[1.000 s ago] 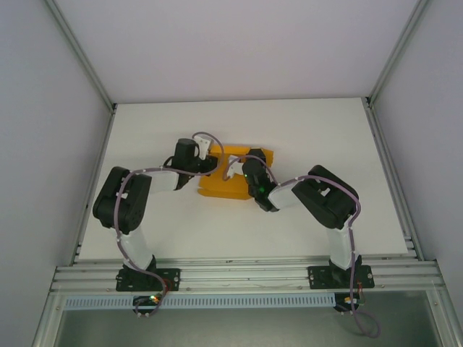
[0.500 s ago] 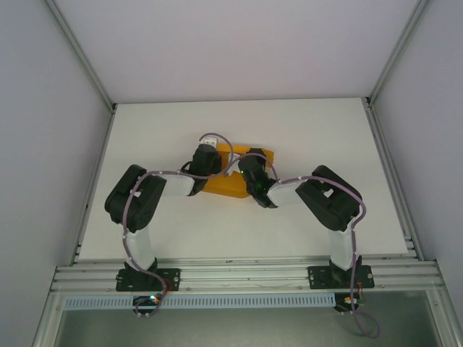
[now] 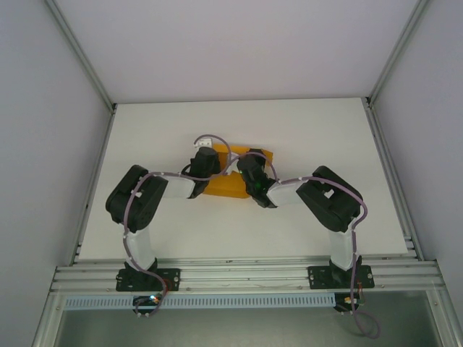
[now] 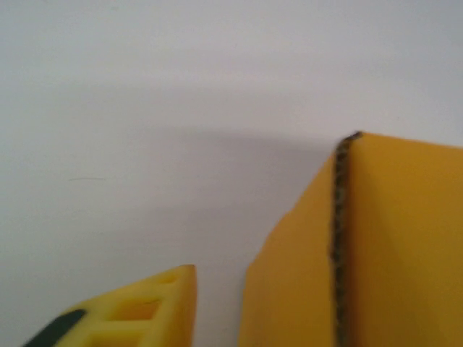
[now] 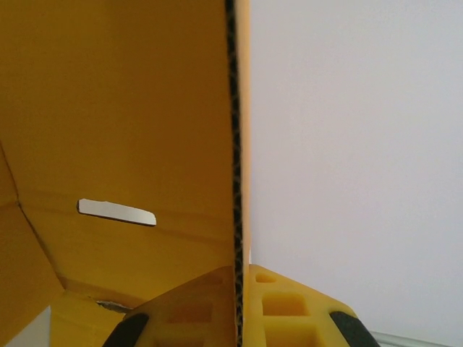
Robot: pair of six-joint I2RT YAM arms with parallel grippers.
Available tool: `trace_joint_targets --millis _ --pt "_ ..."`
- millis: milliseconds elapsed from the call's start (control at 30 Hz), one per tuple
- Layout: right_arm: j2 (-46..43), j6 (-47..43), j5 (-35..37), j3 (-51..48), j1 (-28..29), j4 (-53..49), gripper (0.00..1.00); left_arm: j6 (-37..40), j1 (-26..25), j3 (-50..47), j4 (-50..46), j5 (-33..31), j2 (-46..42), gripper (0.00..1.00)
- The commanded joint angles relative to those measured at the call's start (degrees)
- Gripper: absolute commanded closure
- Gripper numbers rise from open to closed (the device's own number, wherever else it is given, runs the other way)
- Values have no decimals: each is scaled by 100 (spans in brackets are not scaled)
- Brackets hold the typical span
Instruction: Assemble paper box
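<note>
Surface: white table (image 3: pixel 304 130) inside a white-walled enclosure with a metal frame along the near edge.
Paper box: the orange paper box (image 3: pixel 226 189) sits mid-table between the two wrists. It is partly erected, with at least one wall standing.
Right gripper: the right gripper (image 5: pixel 239 303) is clamped on that upright wall. The raw card edge runs straight up between its two pads, and a narrow slot (image 5: pixel 117 212) shows on the inner face to the left.
Left gripper: the left gripper (image 3: pixel 207 155) is at the box's left end. On its wrist view I see one finger (image 4: pixel 145 311) just beside a standing corner edge, apart from it. The jaws are apart.
Step in hand: I judge it to be raising and squaring the left-end panel while the right side anchors the wall.
How I'd do it: hold the right clamp steady and vertical, and bring the left finger flat against the panel near its crease. Push slowly so it folds on the crease line.
Risk: thin card buckles if pushed away from the crease, and the box may slide on the smooth top.
</note>
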Motion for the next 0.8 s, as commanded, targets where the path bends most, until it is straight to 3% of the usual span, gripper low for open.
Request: trace_joint_targets --millis 0,200,467,500,567,633,767 --pt "52 141 -70 -146 56 -855 100 227 232 -565 659 574 -240 62" --pt "4 87 -70 -163 79 -838 100 776 318 -681 895 1078 -342 53" --pt "17 29 -119 -198 91 -840 100 817 411 -511 1115 1502 -287 52" --pt "15 30 -117 -206 85 -824 100 815 405 -476 1107 1452 -274 54" --pt "16 30 -97 -190 91 -805 100 845 410 -413 1072 1283 -227 68" --pt "-5 74 -95 -179 87 -809 100 884 418 -337 1026 1145 -169 100" --pt "-200 423 -124 -155 104 -943 67 861 383 -383 1027 1053 -194 100"
